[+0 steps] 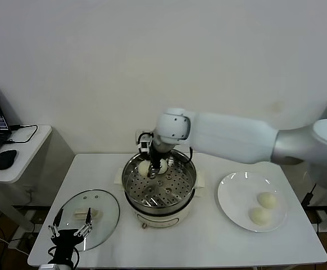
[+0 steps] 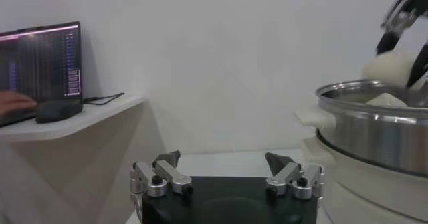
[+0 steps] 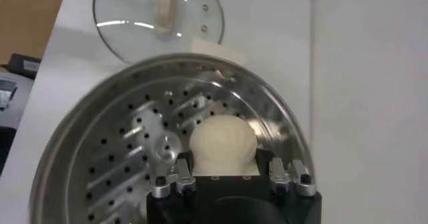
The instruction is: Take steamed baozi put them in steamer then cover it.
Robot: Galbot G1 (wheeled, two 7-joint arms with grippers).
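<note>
The steamer [image 1: 159, 191] stands mid-table, its perforated tray [image 3: 127, 145] showing. My right gripper [image 1: 152, 166] hangs over the tray's far side, shut on a steamed baozi [image 3: 223, 142] that sits between its fingers just above the tray. In the left wrist view this baozi [image 2: 393, 65] shows above the steamer [image 2: 374, 135] rim, with a second white bun [image 2: 386, 100] low inside. Two more baozi [image 1: 266, 199] [image 1: 259, 215] lie on the white plate [image 1: 234, 197] at the right. The glass cover [image 1: 99, 205] lies flat at the front left. My left gripper [image 1: 71, 229] rests open at its near edge, holding nothing.
A side table at the far left carries a laptop [image 2: 41, 65] and a black mouse [image 1: 5, 159]; a hand rests by the laptop. The cover [image 3: 157, 11] lies just beyond the steamer in the right wrist view. The wall stands close behind the table.
</note>
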